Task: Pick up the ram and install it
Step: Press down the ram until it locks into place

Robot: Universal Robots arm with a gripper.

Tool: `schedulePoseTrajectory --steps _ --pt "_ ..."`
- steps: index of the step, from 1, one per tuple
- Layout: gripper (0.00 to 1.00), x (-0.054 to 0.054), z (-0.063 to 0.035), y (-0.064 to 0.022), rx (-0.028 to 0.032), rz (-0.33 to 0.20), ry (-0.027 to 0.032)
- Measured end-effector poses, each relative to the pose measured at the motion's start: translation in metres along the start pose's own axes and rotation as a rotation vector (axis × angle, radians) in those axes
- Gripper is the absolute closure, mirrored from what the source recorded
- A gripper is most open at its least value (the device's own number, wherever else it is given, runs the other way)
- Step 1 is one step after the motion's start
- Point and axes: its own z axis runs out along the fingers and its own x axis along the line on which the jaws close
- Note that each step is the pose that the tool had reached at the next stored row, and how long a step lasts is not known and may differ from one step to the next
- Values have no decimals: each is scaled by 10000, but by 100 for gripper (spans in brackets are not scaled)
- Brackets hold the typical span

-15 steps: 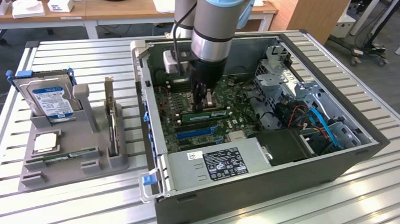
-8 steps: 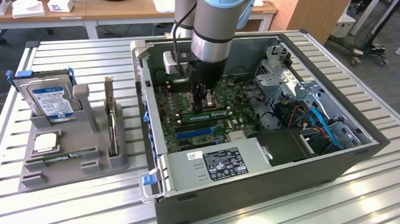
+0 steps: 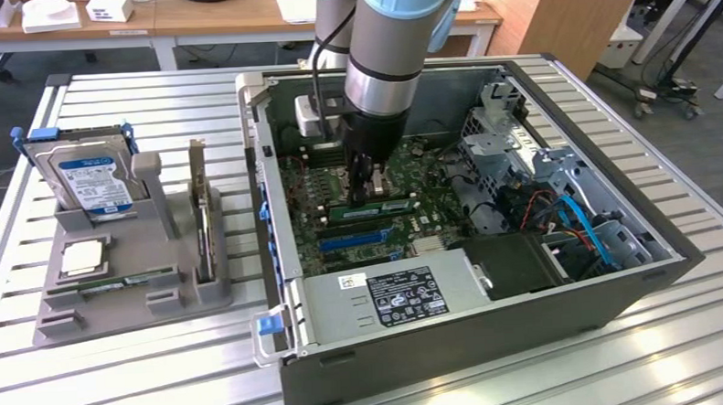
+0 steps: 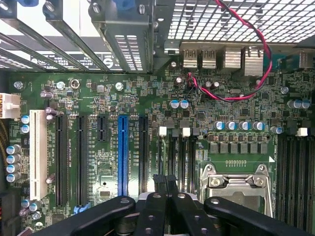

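Exterior view: my jaws (image 3: 368, 186) are lowered inside the open computer case (image 3: 466, 344) on the desk (image 3: 138, 377), over the motherboard (image 3: 336, 190); a ram stick stands in a slot right under my jaws, and another lies flat in the grey holder (image 3: 121, 300), well apart, at this view's left. Wrist view: jaws (image 4: 165, 183) closed together, gripping nothing, above the motherboard (image 4: 147, 98) near the blue slot (image 4: 122, 155).

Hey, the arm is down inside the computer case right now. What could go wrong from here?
The hand is shut and sits low over the motherboard, right beside the CPU socket. A sideways drift might knock the socket's metal frame. The small capacitors stand just past the fingertips, so pushing further forward might scrape them.
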Motion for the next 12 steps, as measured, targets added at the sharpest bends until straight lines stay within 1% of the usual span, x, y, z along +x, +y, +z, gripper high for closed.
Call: schedulePoseTrajectory --steps 7,8,12 --pt "90 0 16 -1 1 0 -2" --pt "90 0 30 -1 1 0 -2" --pt "90 0 30 -1 1 0 -2"
